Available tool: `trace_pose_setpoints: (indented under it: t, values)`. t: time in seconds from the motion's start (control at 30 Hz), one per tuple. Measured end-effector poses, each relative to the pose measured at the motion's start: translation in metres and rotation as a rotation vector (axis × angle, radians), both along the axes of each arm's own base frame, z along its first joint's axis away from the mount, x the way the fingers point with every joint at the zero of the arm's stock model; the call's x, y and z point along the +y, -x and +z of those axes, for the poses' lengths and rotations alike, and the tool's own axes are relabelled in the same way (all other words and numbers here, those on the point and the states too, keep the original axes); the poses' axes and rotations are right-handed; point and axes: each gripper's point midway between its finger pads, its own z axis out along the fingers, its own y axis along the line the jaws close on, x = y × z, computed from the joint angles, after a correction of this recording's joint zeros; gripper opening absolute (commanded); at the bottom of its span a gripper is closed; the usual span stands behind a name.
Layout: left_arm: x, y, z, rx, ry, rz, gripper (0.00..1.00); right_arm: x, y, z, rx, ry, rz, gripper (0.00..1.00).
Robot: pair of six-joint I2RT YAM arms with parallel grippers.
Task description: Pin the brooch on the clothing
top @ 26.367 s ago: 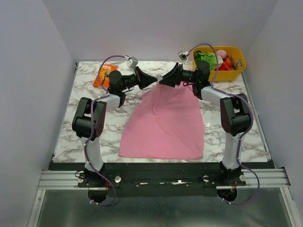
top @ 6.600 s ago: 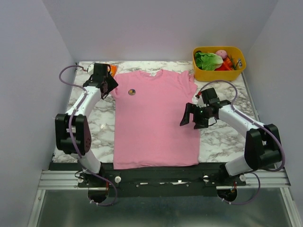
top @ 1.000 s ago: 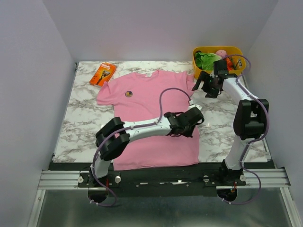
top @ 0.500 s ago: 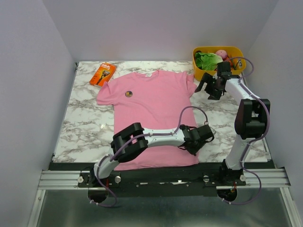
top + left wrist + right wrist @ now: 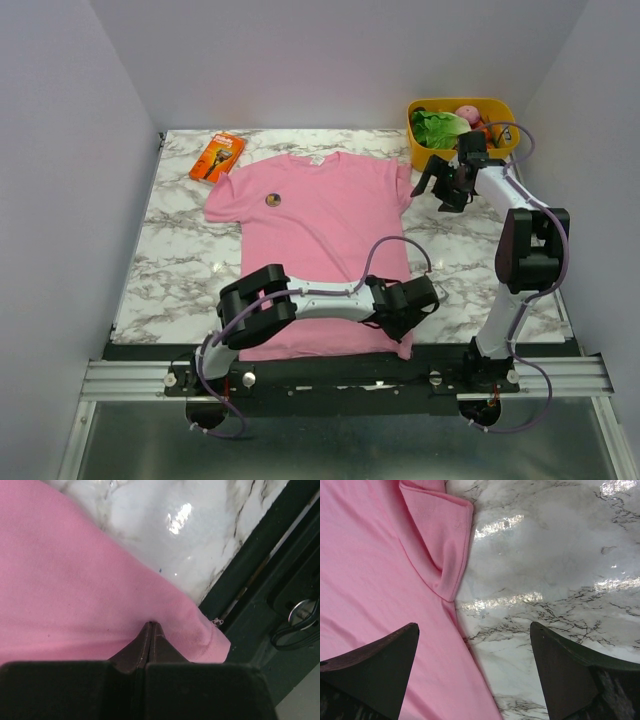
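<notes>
Brooch, tiny round dark golden-brown disc (image 5: 273, 200), on the upper left chest of a plain pink short-sleeved T-shirt (image 5: 320, 235) spread on a white marble-patterned table (image 5: 180, 262).
Left gripper (image 5: 150, 626): fingers closed tight together, tips on the shirt's near right hem corner, well apart from the brooch. Right gripper (image 5: 473, 627): fingers spread wide, holding nothing, over the right sleeve's edge and bare marble, near a yellow plastic bin (image 5: 497, 104). Orange rectangular package (image 5: 219, 158) beside the left sleeve.

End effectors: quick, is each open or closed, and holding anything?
Left end effector: closed, tips at the hem of the T-shirt; grip unclear.
Right end effector: open, empty, near the sleeve.
</notes>
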Motion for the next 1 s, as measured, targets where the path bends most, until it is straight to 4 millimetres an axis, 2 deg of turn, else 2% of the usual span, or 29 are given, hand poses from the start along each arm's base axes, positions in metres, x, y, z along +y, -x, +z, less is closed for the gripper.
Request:
trace_pose_setpoints:
  t: [0.27, 0.37, 0.47, 0.5, 0.57, 0.6, 0.63, 0.67, 0.73, 0.77, 0.83, 0.87, 0.93, 1.0]
  values:
    - [0.011, 0.01, 0.002, 0.018, -0.006, -0.005, 0.0, 0.0, 0.0, 0.0, -0.003, 0.005, 0.016, 1.0]
    - [0.01, 0.009, 0.013, 0.01, -0.009, -0.002, 0.0, 0.002, 0.001, 0.0, -0.003, -0.002, 0.028, 0.99]
    - [-0.005, -0.003, 0.052, -0.016, 0.073, 0.015, 0.0, 0.005, -0.001, -0.001, -0.002, -0.016, 0.038, 0.97]
    - [-0.012, -0.011, 0.073, -0.027, 0.123, 0.029, 0.0, 0.005, -0.003, 0.0, -0.004, -0.018, 0.041, 0.96]
    - [-0.019, -0.029, 0.112, -0.049, 0.219, 0.071, 0.0, 0.006, -0.007, 0.0, -0.008, -0.024, 0.046, 0.85]
    - [-0.019, -0.046, 0.138, -0.065, 0.289, 0.109, 0.0, 0.007, -0.011, 0.0, -0.013, -0.026, 0.049, 0.8]
    - [-0.013, -0.063, 0.161, -0.072, 0.348, 0.155, 0.0, 0.008, -0.014, 0.0, -0.016, -0.03, 0.051, 0.72]
    - [-0.005, -0.082, 0.182, -0.081, 0.405, 0.207, 0.0, 0.009, -0.017, 0.0, -0.018, -0.033, 0.054, 0.68]
    - [0.022, -0.124, 0.22, -0.112, 0.519, 0.327, 0.04, 0.012, -0.023, -0.001, -0.021, -0.04, 0.06, 0.55]
    - [0.044, -0.148, 0.233, -0.127, 0.56, 0.402, 0.09, 0.014, -0.026, -0.001, -0.023, -0.045, 0.064, 0.5]
    - [0.083, -0.183, 0.246, -0.161, 0.605, 0.531, 0.13, 0.018, -0.035, -0.002, -0.029, -0.052, 0.069, 0.36]
    - [0.096, -0.191, 0.247, -0.166, 0.609, 0.569, 0.2, 0.021, -0.04, -0.002, -0.032, -0.055, 0.072, 0.33]
    - [0.119, -0.202, 0.243, -0.175, 0.605, 0.63, 0.27, 0.029, -0.049, -0.002, -0.039, -0.058, 0.082, 0.24]
    - [0.131, -0.205, 0.234, -0.165, 0.589, 0.662, 0.33, 0.041, -0.06, 0.0, -0.048, -0.061, 0.1, 0.19]
